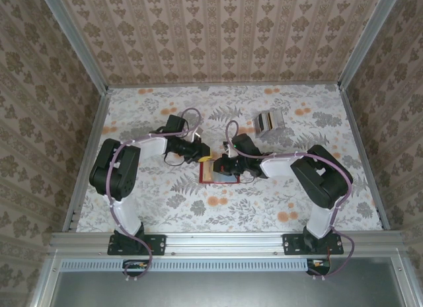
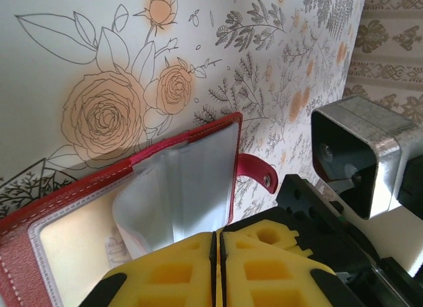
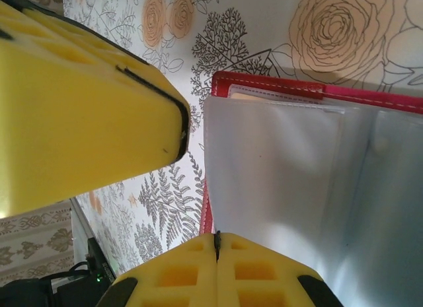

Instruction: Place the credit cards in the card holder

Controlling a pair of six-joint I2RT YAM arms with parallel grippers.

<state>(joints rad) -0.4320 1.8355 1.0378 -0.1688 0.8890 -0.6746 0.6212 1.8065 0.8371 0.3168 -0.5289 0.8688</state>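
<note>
I read the right gripper (image 3: 216, 244) as closed, its fingertips meeting at the edge of the wallet's clear sleeves (image 3: 277, 175). The left gripper (image 2: 217, 244) was slightly open, pads a little apart beside the sleeves. I could not tell whether either one pinched a sleeve. The red wallet (image 2: 16, 274) lay open on the floral table (image 1: 165, 201) between both arms, its tab (image 2: 254, 170) projecting from one edge. A clear box (image 1: 269, 122) stood farther back, well apart.
</note>
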